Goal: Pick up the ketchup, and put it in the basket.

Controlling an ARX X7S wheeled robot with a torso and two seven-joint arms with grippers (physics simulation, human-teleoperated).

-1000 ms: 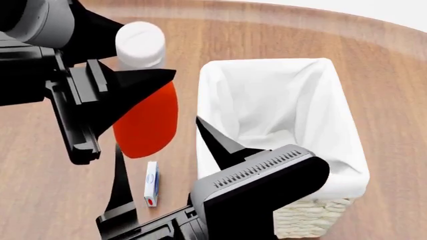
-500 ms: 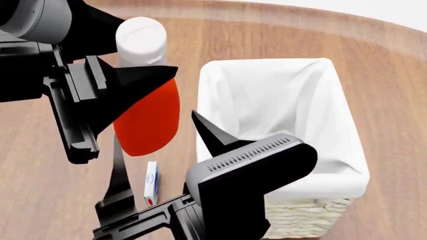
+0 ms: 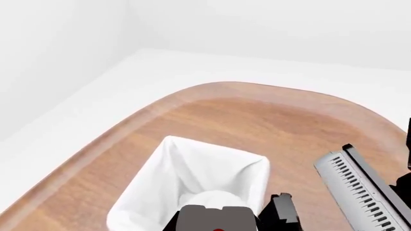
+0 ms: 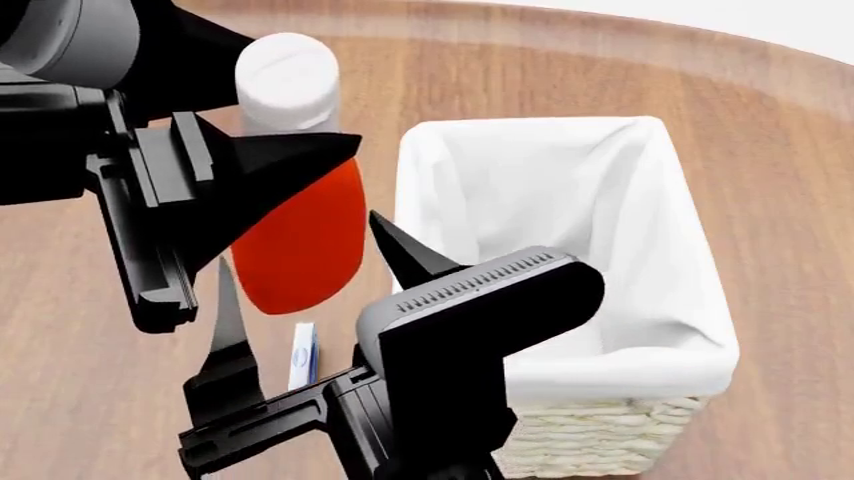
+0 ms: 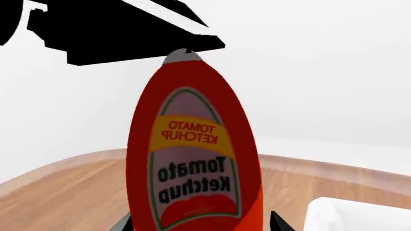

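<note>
Ketchup: the ketchup (image 4: 296,240) hangs in the air off the desk, cap toward the head camera, just beside the basket's near long rim and not yet over its opening.
Hold: the left gripper (image 4: 274,185) has its fingers clamped across the bottle's upper body below the white cap, apparently so the bottle can be carried sideways and lowered into the liner.
Label: in the right wrist view the ketchup (image 5: 192,159) fills the frame, its "Tomato Ketchup" label facing that camera.
Right arm: the right gripper (image 4: 320,310) sits low beside the bottle's lower end; its fingers are apart, one on either side of it.
Basket: the basket (image 4: 694,310) rests on the desk, white cloth liner folded over its wicker rim, nothing seen inside; the left wrist view also looks down on the basket (image 3: 154,192).
Small box: a small white box (image 4: 304,355) lies flat on the desk beneath the bottle, well clear of the grip.
Surface: a rounded wooden desk (image 4: 774,150) with a paler edge band.
Room: plain white floor and walls, featureless.
</note>
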